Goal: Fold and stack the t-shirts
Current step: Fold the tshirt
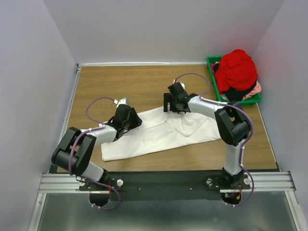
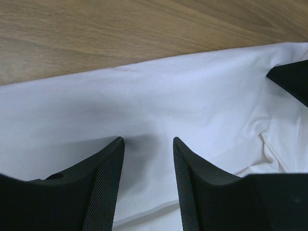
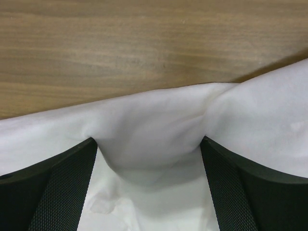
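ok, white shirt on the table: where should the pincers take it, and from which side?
Take the white shirt by its far edge, coming down from above. It lies flat, and that edge runs along bare table, so fingers can straddle it. The right pincer has cloth bunched between open fingers there.

white t-shirt (image 1: 154, 137) far edge hidden under left gripper (image 1: 129, 120), right gripper (image 1: 174, 106); pink tee (image 1: 257, 89) buried beneath red t-shirt (image 1: 236, 70)

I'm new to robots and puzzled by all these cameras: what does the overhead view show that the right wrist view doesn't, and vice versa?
Only overhead: the left gripper, and the green bin heaped with a red t-shirt. Only the right wrist: the right gripper close up, its open fingers flanking a raised cloth fold. Both: the white t-shirt on the wooden table.
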Action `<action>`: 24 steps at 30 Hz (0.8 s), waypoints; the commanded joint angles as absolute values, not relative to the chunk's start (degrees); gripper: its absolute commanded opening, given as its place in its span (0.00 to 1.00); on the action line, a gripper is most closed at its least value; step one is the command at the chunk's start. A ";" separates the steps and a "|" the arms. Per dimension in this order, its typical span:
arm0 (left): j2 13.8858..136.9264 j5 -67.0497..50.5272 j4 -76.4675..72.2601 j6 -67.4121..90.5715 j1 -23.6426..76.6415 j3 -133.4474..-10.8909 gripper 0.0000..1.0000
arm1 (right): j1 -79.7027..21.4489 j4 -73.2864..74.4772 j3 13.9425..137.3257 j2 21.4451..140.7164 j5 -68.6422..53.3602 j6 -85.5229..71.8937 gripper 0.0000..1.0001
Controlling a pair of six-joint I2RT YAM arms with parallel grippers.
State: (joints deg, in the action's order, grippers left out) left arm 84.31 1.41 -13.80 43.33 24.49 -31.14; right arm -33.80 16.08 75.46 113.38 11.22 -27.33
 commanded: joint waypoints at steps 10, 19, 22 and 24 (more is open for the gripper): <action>95.10 1.76 -11.34 38.24 21.89 -40.34 0.53 | -25.49 13.45 74.89 108.64 8.61 -23.82 0.98; 99.66 2.28 -8.53 34.37 20.30 -49.39 0.52 | -18.46 14.41 65.67 98.62 6.77 -23.29 0.96; 99.41 3.77 -7.39 32.79 20.39 -53.07 0.52 | -17.50 14.76 61.62 95.98 6.68 -23.20 0.91; 98.62 4.57 -6.86 32.17 20.65 -54.40 0.52 | -17.05 14.94 59.69 95.01 6.77 -23.20 0.88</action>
